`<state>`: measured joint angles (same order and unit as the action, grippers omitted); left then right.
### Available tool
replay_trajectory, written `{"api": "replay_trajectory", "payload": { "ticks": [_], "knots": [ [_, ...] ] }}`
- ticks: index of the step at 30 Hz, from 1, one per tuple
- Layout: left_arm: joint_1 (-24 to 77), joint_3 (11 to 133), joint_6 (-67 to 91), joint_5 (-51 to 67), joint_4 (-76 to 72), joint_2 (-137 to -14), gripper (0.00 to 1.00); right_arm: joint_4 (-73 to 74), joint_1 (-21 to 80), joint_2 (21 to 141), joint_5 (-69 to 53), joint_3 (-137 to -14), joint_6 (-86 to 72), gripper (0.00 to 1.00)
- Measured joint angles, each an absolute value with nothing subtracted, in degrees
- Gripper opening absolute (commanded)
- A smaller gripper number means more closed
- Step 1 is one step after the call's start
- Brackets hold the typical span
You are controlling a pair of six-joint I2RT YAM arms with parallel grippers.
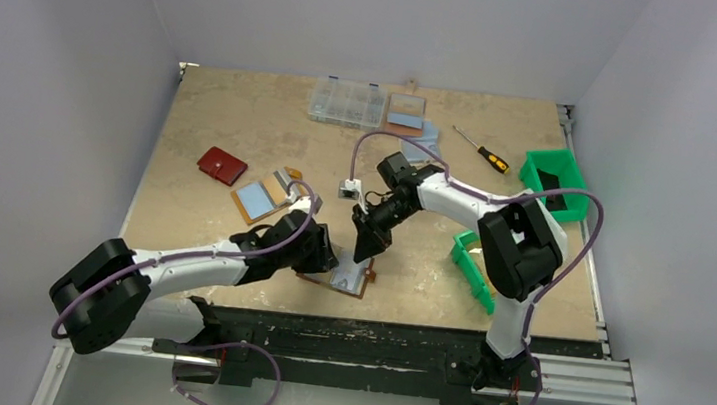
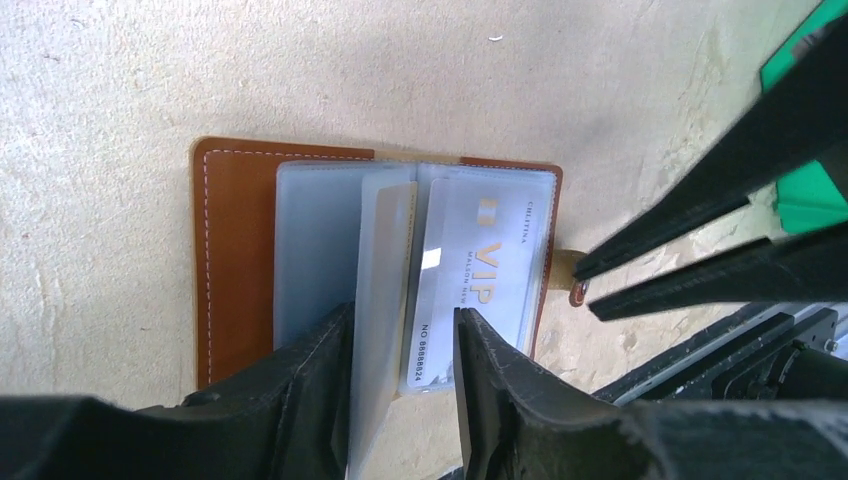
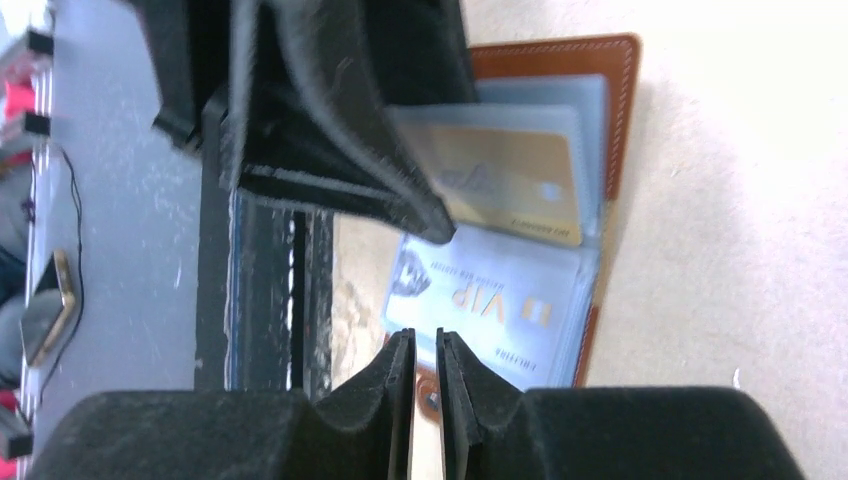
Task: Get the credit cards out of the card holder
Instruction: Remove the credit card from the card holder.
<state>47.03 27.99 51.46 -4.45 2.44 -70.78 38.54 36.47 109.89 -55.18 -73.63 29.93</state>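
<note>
At the near edge of the table (image 2: 120,100), the card holder (image 2: 235,270) lies open and flat, brown leather down, its clear sleeves (image 2: 320,240) facing up. Both credit cards sit inside those sleeves.

The left gripper (image 2: 402,315) comes in from the near side. Its jaws are partly spread and straddle one upturned sleeve leaf and the near end of the silvery card (image 2: 480,270). I cannot tell whether either finger presses on the plastic. Just to the right, the right gripper (image 3: 420,338) has its jaws parted by only a sliver, and its tips are at the snap tab (image 2: 577,290) with nothing visibly held.

The cards look light, thin and stiff, with slick faces, so a flat pinch would likely slide. The exposed short end poking from the sleeve mouth is the best place to nip. The sleeves are floppy and will probably lift with the card unless the leather is pinned down.

The silvery card reads "VIP" in gold, with a line starting "NO" and a run of eights. The smaller print is too fine to read. In the right wrist view, the gold card (image 3: 510,185) shows only blurred marks through its sleeve.

Farther left lie a dark red wallet (image 1: 222,165) and another holder (image 1: 256,199) showing a blue card.
</note>
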Motion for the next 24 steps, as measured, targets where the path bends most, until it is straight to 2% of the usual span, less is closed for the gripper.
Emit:
{"api": "replay_trajectory", "payload": {
  "ticks": [7, 12, 16, 19, 24],
  "knots": [
    [46.5, 27.2, 51.4, -2.9, 1.0, -68.8, 0.37, 48.6, 34.6, 101.0, -53.0, -73.6, 43.1, 0.28],
    [46.4, 26.0, 51.4, -2.2, -0.1, -66.1, 0.38, 53.6, 27.3, 90.5, -55.1, -73.6, 50.8, 0.31],
    [46.2, 24.6, 51.5, -1.5, -1.4, -64.4, 0.47, 55.7, 21.2, 84.9, -56.8, -73.6, 54.1, 0.38],
    [46.2, 23.7, 51.5, -1.0, -2.7, -63.4, 0.54, 55.7, 20.2, 81.4, -56.8, -73.1, 54.3, 0.45],
    [46.1, 23.5, 51.5, 0.5, -4.4, -63.2, 0.56, 54.7, 20.4, 76.2, -56.6, -71.7, 52.1, 0.5]
  ]
}}
